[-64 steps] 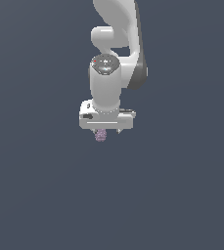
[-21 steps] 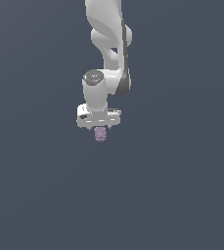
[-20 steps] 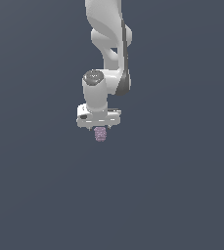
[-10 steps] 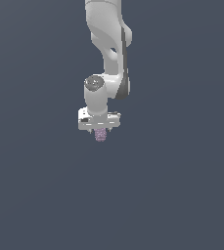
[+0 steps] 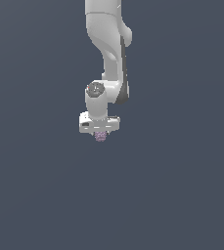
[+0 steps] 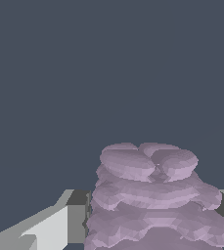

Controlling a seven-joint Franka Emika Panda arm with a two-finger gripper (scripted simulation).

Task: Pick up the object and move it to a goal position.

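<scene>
The object (image 5: 100,136) is a small pale purple-pink knobbly lump. In the exterior view it rests on the surface just under my white gripper (image 5: 100,135), in the middle of the frame, narrower than the gripper's body. In the wrist view the object (image 6: 152,195) fills the space between my two grey fingers (image 6: 77,215), which press on both of its sides. My gripper is shut on the object but has not lifted it yet. The fingertips are mostly hidden by the lump.
The white arm (image 5: 108,53) comes down from the upper middle of the exterior view. Around it there is only a plain dark grey-blue background (image 5: 182,185), with no marker or other object in view.
The object has stayed at about the same place in the exterior view over the last three seconds. The gripper has only just closed on the object.
</scene>
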